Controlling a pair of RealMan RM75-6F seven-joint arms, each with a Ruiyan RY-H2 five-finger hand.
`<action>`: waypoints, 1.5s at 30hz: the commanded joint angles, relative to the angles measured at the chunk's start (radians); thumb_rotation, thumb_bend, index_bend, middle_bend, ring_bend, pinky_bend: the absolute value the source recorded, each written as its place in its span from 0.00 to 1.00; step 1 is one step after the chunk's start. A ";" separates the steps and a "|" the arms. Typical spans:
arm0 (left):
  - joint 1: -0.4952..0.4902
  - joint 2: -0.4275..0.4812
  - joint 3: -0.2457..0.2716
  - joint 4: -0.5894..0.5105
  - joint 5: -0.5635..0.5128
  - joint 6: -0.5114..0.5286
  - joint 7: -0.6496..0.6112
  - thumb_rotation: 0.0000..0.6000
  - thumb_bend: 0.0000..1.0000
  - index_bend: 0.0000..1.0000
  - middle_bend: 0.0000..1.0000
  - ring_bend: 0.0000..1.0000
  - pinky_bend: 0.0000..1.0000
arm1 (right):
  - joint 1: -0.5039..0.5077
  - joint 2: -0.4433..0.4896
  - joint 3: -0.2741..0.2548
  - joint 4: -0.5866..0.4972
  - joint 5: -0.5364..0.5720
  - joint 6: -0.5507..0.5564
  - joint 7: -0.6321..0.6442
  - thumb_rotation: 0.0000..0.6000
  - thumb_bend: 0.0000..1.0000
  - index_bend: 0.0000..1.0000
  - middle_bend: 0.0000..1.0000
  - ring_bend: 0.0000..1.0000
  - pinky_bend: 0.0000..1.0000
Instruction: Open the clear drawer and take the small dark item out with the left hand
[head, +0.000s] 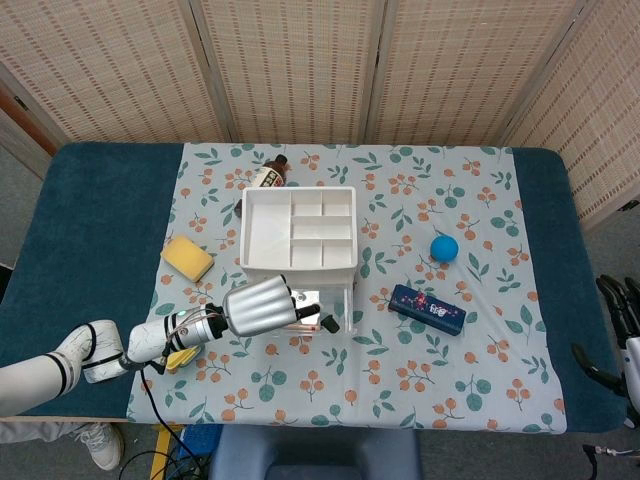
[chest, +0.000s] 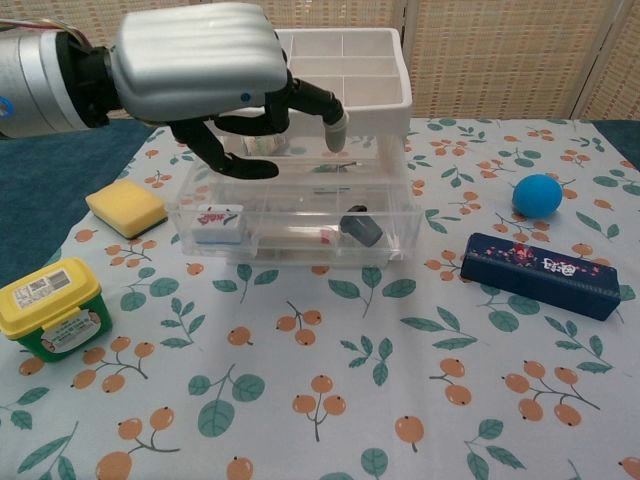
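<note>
The clear drawer stands pulled out from the base of the white organizer, toward 6 o'clock in the chest view. The small dark item lies inside it at the right end, tilted, with a pinkish stick at its 9 o'clock and a small red-and-white tile further along at the left end.

The left hand hovers over the left half of the drawer, its silver back up, its dark fingers spread apart and curled downward, holding nothing. One pale fingertip points down over the drawer's middle, at about 11 o'clock from the dark item and apart from it.

The right hand shows only at the right edge of the head view, off the surface; whether its fingers are closed I cannot tell.

On the floral cloth, a yellow sponge sits at 9 o'clock from the drawer, a yellow-lidded green tub at 8 o'clock, and a dark blue case and blue ball toward 3 o'clock.
</note>
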 joint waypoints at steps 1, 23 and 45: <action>-0.029 -0.011 0.015 0.012 0.016 -0.014 0.003 1.00 0.28 0.32 0.92 1.00 1.00 | 0.000 0.000 0.001 0.001 0.002 0.000 -0.001 1.00 0.30 0.00 0.08 0.00 0.01; -0.148 -0.049 0.060 0.035 -0.016 -0.105 0.024 1.00 0.28 0.30 0.92 1.00 1.00 | 0.000 -0.006 0.003 0.018 0.028 -0.019 0.015 1.00 0.30 0.00 0.08 0.00 0.01; -0.196 -0.070 0.092 0.040 -0.084 -0.155 -0.011 1.00 0.28 0.30 0.92 1.00 1.00 | 0.003 -0.015 0.006 0.041 0.047 -0.036 0.035 1.00 0.30 0.00 0.08 0.00 0.01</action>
